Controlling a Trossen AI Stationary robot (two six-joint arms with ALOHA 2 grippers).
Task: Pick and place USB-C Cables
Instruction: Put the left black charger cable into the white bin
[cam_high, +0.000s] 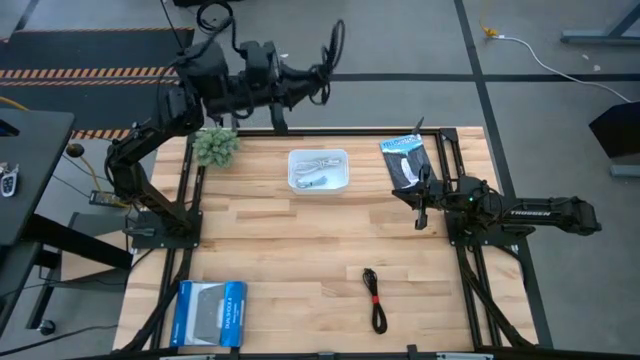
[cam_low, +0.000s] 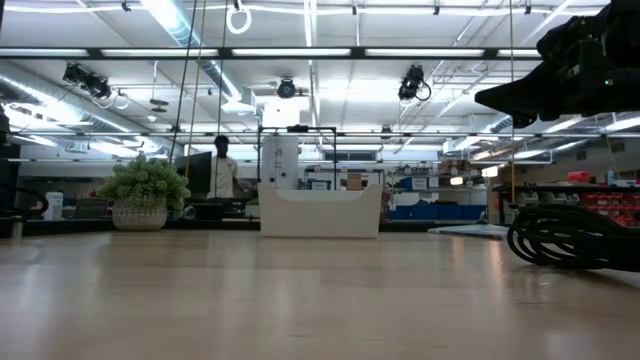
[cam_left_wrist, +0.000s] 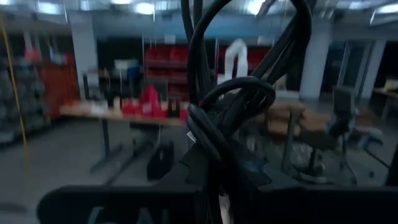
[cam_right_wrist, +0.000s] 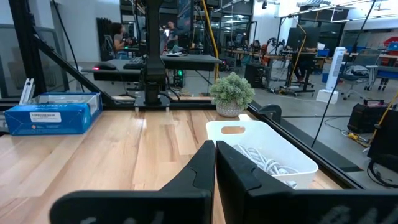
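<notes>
- Gripping a black cable (cam_left_wrist: 236, 112), the left gripper (cam_high: 325, 70) hangs just beyond the bin's (cam_high: 318, 186) far side.
- Waiting right of the bin, the right gripper (cam_right_wrist: 214, 163) is closed and empty.
- White cables (cam_high: 312, 170) lie in the bin; the red-banded cable (cam_high: 375, 298) lies well nearer.
- Releasing there would likely drop the cable off the table.

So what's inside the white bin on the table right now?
The white bin holds pale cables, white and greyish, coiled together. How many there are, and anything beneath them, cannot be seen.
</notes>
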